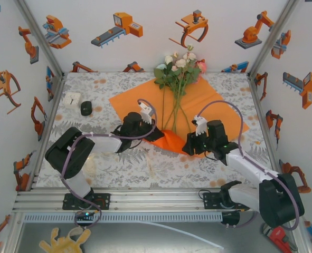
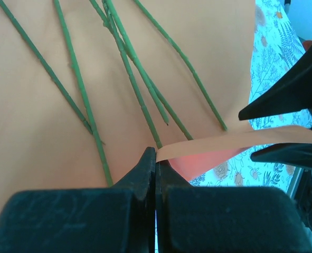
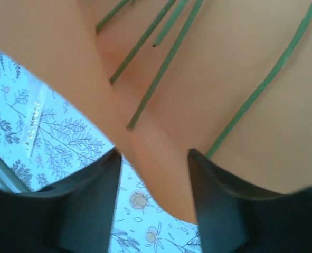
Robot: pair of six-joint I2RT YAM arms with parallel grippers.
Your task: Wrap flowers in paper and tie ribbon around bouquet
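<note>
Paper (image 1: pixel 129 100): a bright orange sheet is spread on the tablecloth (image 1: pixel 108 163) ahead of both grippers. Its near corner is raised and folded between the two sets of fingers.
Flowers (image 1: pixel 179 66): the bunch is laid on the paper. The pink, white and pale blooms are at the end farthest from the grippers.
Stems (image 2: pixel 82 89): the thin green stems are fanned across the paper and run back toward the grippers. The nearest stem ends lie just ahead of the left fingertips.
Left gripper (image 2: pixel 156 158): the jaws are closed, and the edge of the paper is pinched at their tips.
Right gripper (image 3: pixel 154 153): the jaws are held apart and the folded paper runs between them. Tablecloth is visible between one finger (image 3: pixel 92 200) and the fold, so no clamping is shown.
Relation of grippers: the two are set facing each other across the folded corner. A narrow band of paper edge spans from the left fingertips into the gap of the right jaws.
Other items: a small white box (image 1: pixel 72 99) and a black object (image 1: pixel 86 108) are placed on the tablecloth beside each other, well off to the outer side of the left gripper and clear of the paper.
</note>
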